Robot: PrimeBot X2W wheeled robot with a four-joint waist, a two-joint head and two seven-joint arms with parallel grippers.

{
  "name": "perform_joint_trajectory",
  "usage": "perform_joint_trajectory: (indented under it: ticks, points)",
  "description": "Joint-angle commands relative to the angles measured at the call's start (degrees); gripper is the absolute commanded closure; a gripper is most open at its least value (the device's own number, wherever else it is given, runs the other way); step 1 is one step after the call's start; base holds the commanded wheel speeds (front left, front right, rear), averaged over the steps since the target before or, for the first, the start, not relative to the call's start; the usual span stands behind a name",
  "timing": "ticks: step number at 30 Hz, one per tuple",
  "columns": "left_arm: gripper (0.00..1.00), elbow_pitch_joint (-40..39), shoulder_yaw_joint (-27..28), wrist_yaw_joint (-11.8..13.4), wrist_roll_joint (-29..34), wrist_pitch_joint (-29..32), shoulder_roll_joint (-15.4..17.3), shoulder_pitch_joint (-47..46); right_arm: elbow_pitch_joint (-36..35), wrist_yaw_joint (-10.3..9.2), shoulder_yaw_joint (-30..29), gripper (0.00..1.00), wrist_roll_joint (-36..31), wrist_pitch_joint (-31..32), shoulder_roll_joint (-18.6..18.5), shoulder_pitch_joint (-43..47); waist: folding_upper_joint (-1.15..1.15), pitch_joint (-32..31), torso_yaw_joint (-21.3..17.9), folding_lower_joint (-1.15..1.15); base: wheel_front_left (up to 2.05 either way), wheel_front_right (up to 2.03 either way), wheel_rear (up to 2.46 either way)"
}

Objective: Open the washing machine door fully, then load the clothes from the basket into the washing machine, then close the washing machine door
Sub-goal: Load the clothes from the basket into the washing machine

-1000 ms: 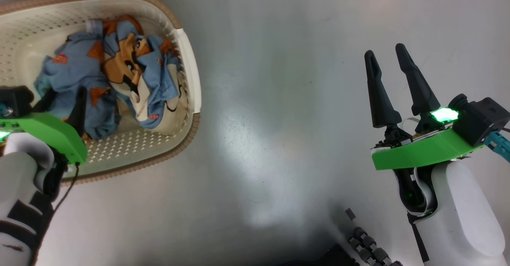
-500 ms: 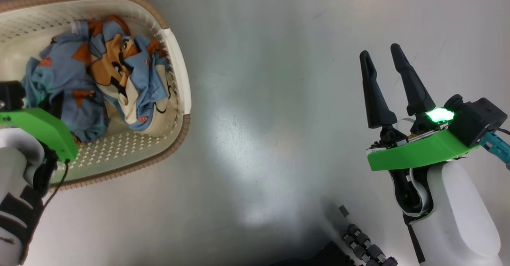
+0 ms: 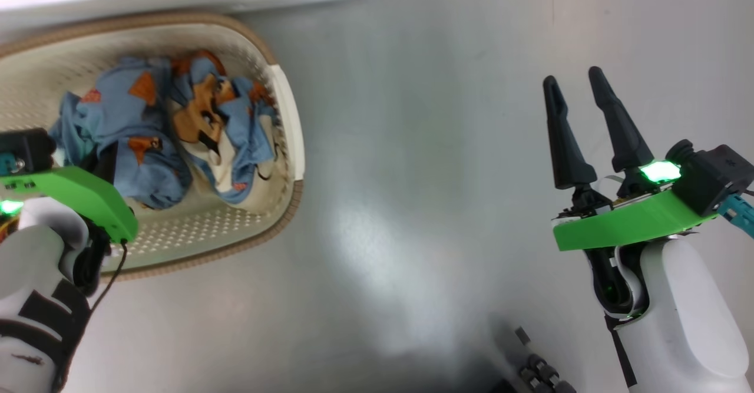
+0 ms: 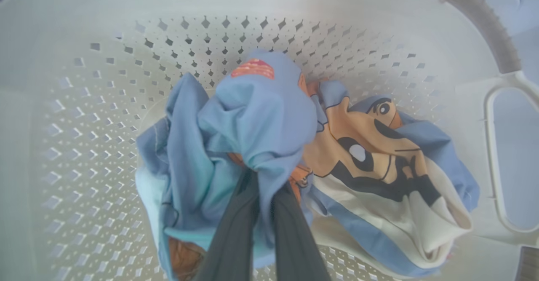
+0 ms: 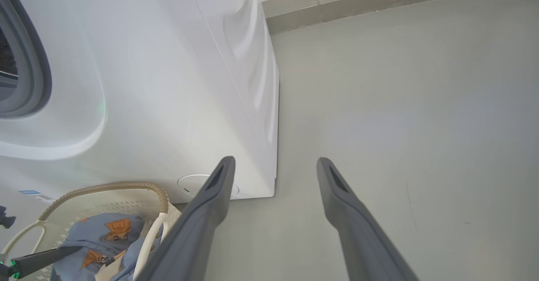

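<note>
left hand (image 4: pixel 263 182) pinches the clothes (image 4: pixel 257 112) in the basket (image 4: pixel 97 104); right hand (image 3: pixel 572 81) gapes empty.

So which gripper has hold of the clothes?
The left gripper, shut on a blue fold of the clothes inside the basket. The right gripper stands open over the floor, holding nothing.
</note>
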Motion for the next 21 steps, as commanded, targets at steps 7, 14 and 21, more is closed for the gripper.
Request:
perform_joint_trajectory:
  ticks: [7,14,21]
  points:
    - [1.0,-6.4,9.6,-0.1,3.6,-0.8,1.4,7.3,0.3,0.09,-0.4,0.0,-0.3,-0.3,-1.4,4.3,0.0,-9.6,4.6,0.0,0.0,0.0,0.0]
    - [1.0,-12.8,19.7,-0.1,12.1,-0.8,-0.5,15.9,1.4,0.09,-0.7,0.0,0.0,-0.3,-3.0,8.0,0.0,-18.3,6.4,0.0,0.0,0.0,0.0]
    - [1.0,-19.4,27.6,-0.1,19.8,-0.8,-3.5,24.6,2.3,0.09,-1.4,0.0,0.7,-0.3,-4.8,12.5,0.0,-26.3,8.1,0.0,0.0,0.0,0.0]
